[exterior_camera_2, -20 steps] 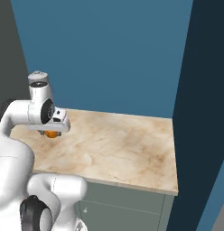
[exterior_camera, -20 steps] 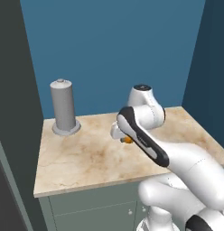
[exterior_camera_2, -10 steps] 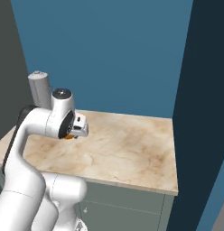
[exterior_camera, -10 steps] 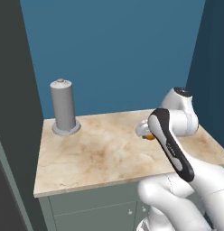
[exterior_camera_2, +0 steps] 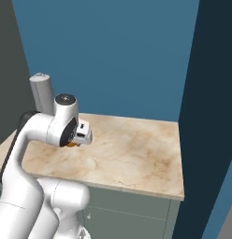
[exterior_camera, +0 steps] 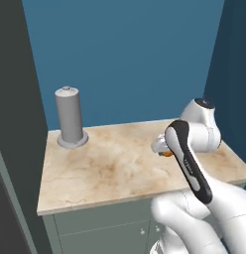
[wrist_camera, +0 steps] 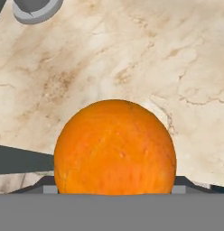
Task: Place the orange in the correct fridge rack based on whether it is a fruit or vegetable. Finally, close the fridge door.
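A beige marble counter [exterior_camera: 110, 168] spans the middle of the left base view, resting on a grey-green cabinet [exterior_camera: 105, 228] along the bottom. A grey cylinder [exterior_camera: 69, 116] stands upright on its round base at the counter's upper left corner. In the right base view the same counter [exterior_camera_2: 136, 158] fills the centre, with the cylinder [exterior_camera_2: 42, 91] at far left.

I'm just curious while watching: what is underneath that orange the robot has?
Below the orange lies the beige marble counter, with the base of a grey cylinder off at one corner. The patch of counter directly beneath is covered by the fruit itself.
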